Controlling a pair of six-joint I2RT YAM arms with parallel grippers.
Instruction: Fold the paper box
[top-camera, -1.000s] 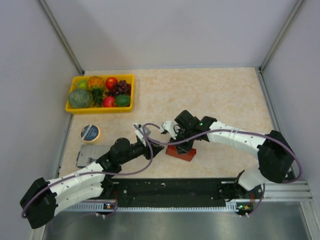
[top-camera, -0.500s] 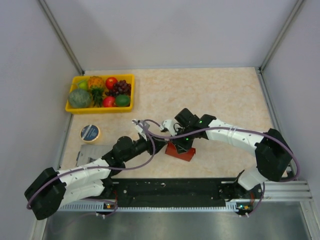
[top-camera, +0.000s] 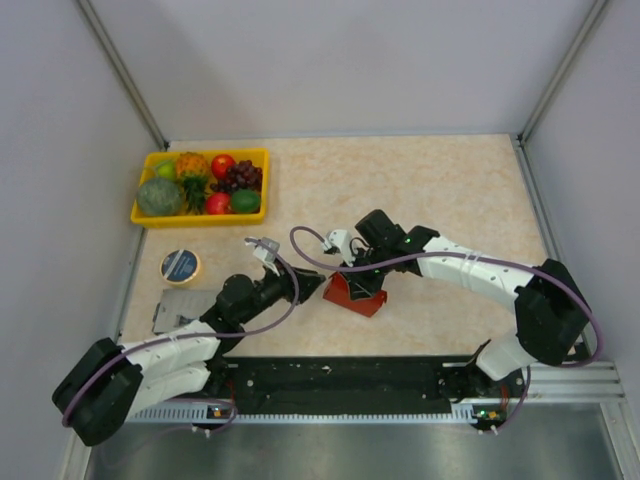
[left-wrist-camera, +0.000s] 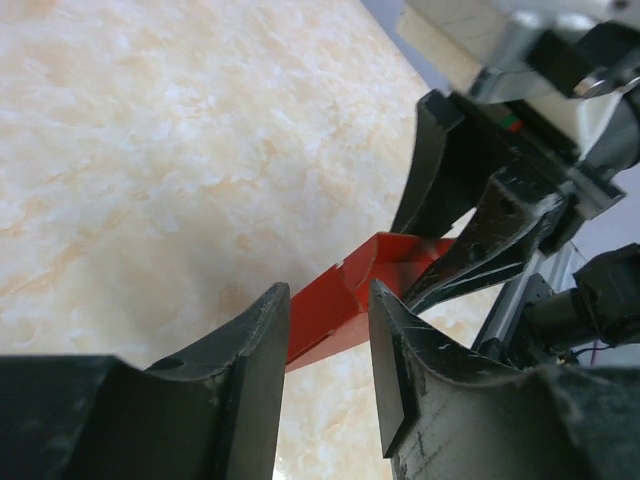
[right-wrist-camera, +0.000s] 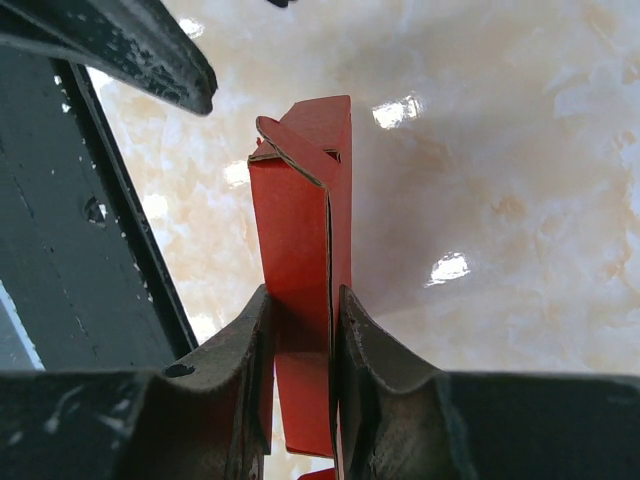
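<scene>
Far left, back corner: yellow fruit tray (top-camera: 200, 218) holding mixed fruit, well apart from the work. Nearer, by the left wall: a round blue-faced tin (top-camera: 181, 266), and just in front of it a flat grey pad (top-camera: 176, 310), its right end hidden under the left arm (top-camera: 190, 345).

The left arm lies low across the table (top-camera: 450, 190), reaching right. A purple cable (top-camera: 298, 243) loops over its wrist to its own camera.

Left gripper (left-wrist-camera: 330, 300): jaws stand apart. The red card's near end shows in the gap, and I cannot make out a pinch on it.

Paper box (top-camera: 352, 296): mid-table, near the front, partly folded, lying between the two grippers. The right arm's head hides its top in the overhead view.

Right gripper (right-wrist-camera: 303, 295): both fingers pressed against the box's sides and clamped on it, with a folded flap beyond the tips.

The right arm (top-camera: 480, 272) sweeps in from the right. A black rail (top-camera: 340, 385) runs along the near edge.
</scene>
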